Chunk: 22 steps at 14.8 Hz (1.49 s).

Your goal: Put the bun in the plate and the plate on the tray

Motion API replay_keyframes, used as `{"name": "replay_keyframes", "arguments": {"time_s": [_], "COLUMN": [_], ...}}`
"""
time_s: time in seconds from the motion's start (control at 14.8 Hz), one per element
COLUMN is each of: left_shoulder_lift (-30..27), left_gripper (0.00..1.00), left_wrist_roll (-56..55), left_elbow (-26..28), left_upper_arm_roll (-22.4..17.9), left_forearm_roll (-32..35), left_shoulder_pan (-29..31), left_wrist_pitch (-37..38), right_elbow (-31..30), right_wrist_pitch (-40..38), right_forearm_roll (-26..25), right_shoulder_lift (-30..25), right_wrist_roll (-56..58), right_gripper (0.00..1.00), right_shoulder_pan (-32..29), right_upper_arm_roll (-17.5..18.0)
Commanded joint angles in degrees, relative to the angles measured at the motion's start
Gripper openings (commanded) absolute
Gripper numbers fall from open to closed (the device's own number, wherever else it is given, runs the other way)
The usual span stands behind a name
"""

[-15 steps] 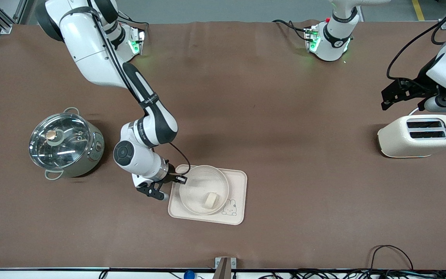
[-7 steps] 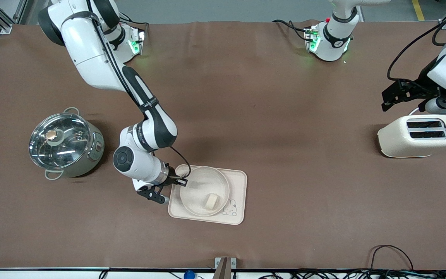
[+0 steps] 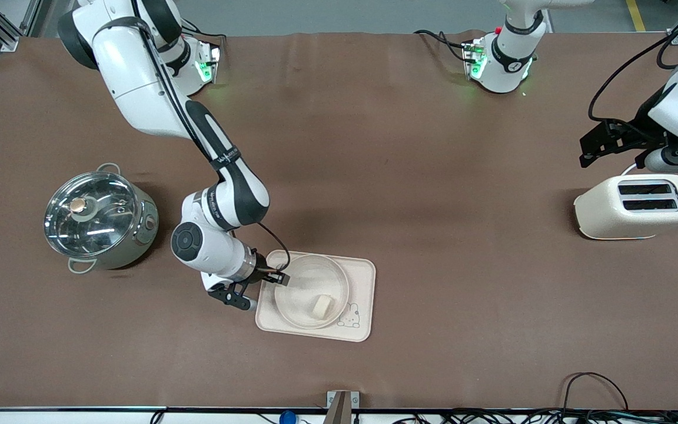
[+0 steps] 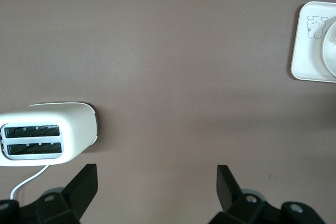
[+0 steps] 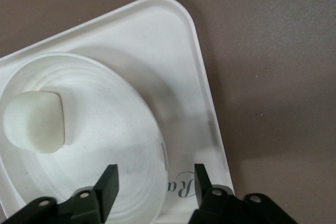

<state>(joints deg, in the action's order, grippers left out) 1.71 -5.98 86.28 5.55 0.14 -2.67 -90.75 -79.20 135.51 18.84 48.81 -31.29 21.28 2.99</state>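
Note:
The bun (image 3: 322, 305) (image 5: 34, 121) lies in the round cream plate (image 3: 302, 281) (image 5: 110, 135). That plate rests on the cream tray (image 3: 364, 275) (image 5: 173, 61) with the "Rabbit" lettering. My right gripper (image 3: 281, 278) (image 5: 156, 178) is open at the plate's edge toward the right arm's end. One finger stands over the plate's inside and one over the tray, both apart from the rim. My left gripper (image 3: 587, 148) (image 4: 157, 174) hangs open and empty over the table next to the toaster, and that arm waits.
A cream toaster (image 3: 636, 206) (image 4: 47, 135) stands at the left arm's end. A steel pot with a glass lid (image 3: 99, 219) stands at the right arm's end, close to the right arm's elbow. Cables run along the table's front edge.
My right gripper was shut on the plate's rim and has opened, letting the plate go. The plate has settled a little lower on the tray. The left arm has hardly moved.

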Motion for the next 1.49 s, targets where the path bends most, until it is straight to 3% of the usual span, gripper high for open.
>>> {"name": "replay_keyframes", "arguments": {"time_s": [0.0, 0.27, 0.47, 0.74, 1.08, 1.42], "left_shoulder_lift": [1.19, 1.72, 1.63, -2.67, -2.24, -2.41], "left_gripper": [1.00, 1.00, 1.00, 1.00, 1.00, 1.00], "left_wrist_roll": [1.14, -0.08, -0.08, -0.26, 1.15, 1.24], "left_elbow": [-1.64, -1.29, -0.85, 6.52, 6.18, 6.00], "left_upper_arm_roll": [-0.19, -0.19, -0.10, 0.34, 0.17, 0.17], "left_forearm_roll": [-0.57, -0.22, -0.57, -0.66, -0.57, -0.40], "left_shoulder_pan": [0.03, 0.12, 0.29, 0.12, 0.38, 0.38], "left_wrist_pitch": [1.37, 0.41, -1.35, -6.80, -6.45, -6.45], "right_elbow": [1.07, -0.25, -0.43, -0.25, -0.69, -8.93], "right_wrist_pitch": [-0.86, -7.60, -17.62, -28.52, -41.45, -44.90], "right_forearm_roll": [-0.39, -1.09, -2.92, -8.81, -11.20, -14.70], "right_shoulder_lift": [-0.20, -2.39, -10.37, -21.36, -32.79, -43.87], "right_wrist_roll": [-0.17, -0.17, -0.17, 0.27, 5.88, 15.46], "right_gripper": [0.98, 1.00, 1.00, 1.00, 1.00, 1.00], "right_shoulder_pan": [-1.07, -1.68, -1.24, -1.86, -6.77, -13.36], "right_upper_arm_roll": [1.06, 0.10, -2.71, -2.81, -2.90, -2.90]}}
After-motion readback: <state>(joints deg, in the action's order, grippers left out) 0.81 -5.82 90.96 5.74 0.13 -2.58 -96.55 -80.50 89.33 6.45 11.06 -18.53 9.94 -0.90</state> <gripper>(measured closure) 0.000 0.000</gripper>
